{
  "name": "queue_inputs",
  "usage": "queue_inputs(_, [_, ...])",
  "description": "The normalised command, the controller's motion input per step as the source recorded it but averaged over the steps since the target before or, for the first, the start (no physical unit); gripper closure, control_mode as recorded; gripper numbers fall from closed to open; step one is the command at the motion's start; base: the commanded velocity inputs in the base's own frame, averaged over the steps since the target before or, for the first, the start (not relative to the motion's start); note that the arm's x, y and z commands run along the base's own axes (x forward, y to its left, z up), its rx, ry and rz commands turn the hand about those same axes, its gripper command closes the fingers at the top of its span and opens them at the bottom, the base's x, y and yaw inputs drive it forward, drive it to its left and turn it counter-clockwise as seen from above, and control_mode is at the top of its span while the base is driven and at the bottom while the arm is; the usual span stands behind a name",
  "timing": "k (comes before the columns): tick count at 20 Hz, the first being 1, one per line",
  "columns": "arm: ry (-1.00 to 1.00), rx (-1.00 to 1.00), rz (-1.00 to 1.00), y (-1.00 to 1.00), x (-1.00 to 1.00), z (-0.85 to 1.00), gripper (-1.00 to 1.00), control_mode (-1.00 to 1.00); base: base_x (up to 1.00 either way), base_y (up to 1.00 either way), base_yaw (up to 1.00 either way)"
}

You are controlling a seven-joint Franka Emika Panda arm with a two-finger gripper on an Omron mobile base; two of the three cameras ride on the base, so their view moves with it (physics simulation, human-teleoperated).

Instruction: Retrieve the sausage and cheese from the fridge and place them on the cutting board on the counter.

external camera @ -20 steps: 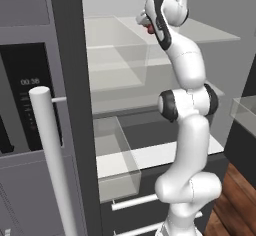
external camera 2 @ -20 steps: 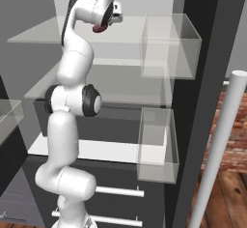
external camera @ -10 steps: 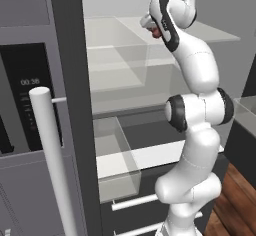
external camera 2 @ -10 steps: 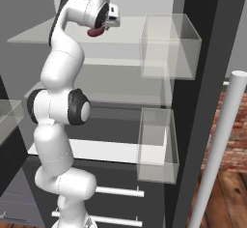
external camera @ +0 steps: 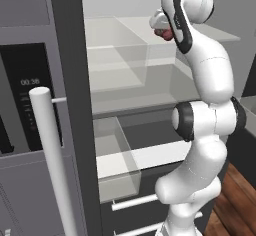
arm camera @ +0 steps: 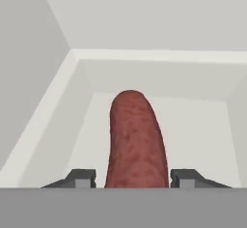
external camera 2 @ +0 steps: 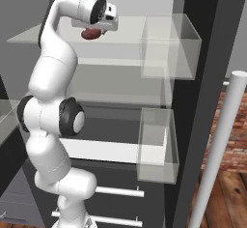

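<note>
Tool [arm camera: 130,176]: in the hand view I see the two dark fingertips [arm camera: 81,178] on each side of the sausage, and they close on it, so the tool is holding the sausage.
Sausage [arm camera: 135,142]: a reddish-brown link with a rounded end, between the fingertips and pointing away from the camera into the fridge. In the right base view I see it as a dark red shape [external camera 2: 90,33] just under the hand, and in the left base view as a small reddish spot [external camera: 162,32] beside the white wrist.
Position of the sausage: high in the fridge, at the level of the upper glass shelf [external camera 2: 58,37]. I cannot tell if it touches the shelf or is just above it.
Fridge [external camera: 67,80]: the doors are open; the inside is pale grey with glass shelves, and I see two silver drawer handles [external camera 2: 118,191] low down.
Door bins: clear bins [external camera 2: 169,46] hang on the right door, one upper and one lower. Another clear bin [external camera: 112,165] is on the left door.
Left door: dark grey, with a long silver bar handle [external camera: 50,160] near the camera.
Arm [external camera: 205,130]: it rises from the base and reaches up to the upper shelf.
Floor [external camera 2: 229,193]: brown wood, at the lower right of the fridge.
</note>
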Motion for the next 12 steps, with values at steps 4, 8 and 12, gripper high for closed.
queue_inputs(4, [0.08, 0.03, 0.0, -0.11, -0.94, 0.02, 1.0, -1.0, 0.0, 0.0, 0.0])
queue_inputs(8, [0.01, 0.01, 0.0, -0.08, -0.94, -0.05, 1.0, -1.0, 0.0, 0.0, 0.0])
queue_inputs(12, [-0.09, 0.0, 0.0, -0.05, -0.94, -0.24, 1.0, -1.0, 0.0, 0.0, 0.0])
